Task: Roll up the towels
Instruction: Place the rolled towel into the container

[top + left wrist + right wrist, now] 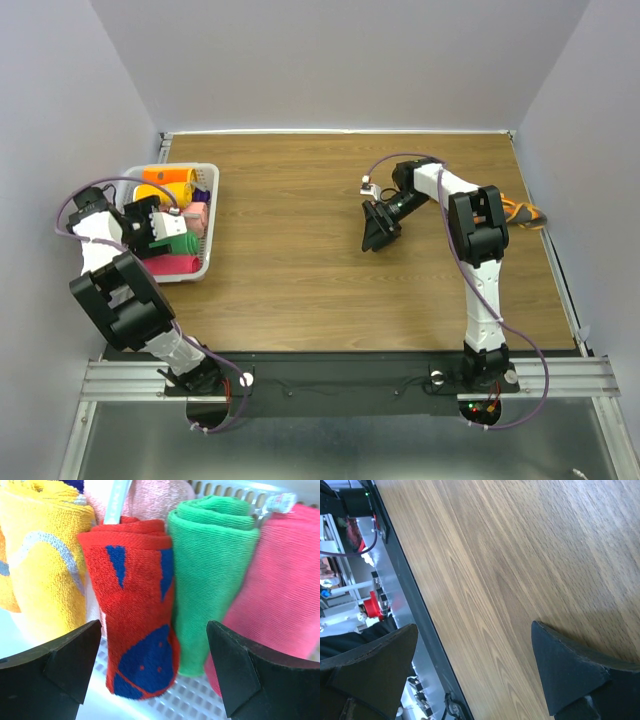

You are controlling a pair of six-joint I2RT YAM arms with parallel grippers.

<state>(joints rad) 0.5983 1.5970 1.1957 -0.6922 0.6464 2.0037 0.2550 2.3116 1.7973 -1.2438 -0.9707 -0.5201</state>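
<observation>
Wood table (300, 290), rolled towels (172, 265), left-edge basket (211, 225)

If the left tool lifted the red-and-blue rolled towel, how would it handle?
Probably soft and light: the red-and-blue towel is fuzzy cloth. It may unroll, since nothing visibly binds the roll. Pressed against the green towel, it could drag that along.

The red towel (140, 615) has blue shapes, the green towel (210, 570) and pink towel (285, 595) are plain, the yellow towel (45, 565) has a grey curve; the basket (190, 702) is white.
</observation>
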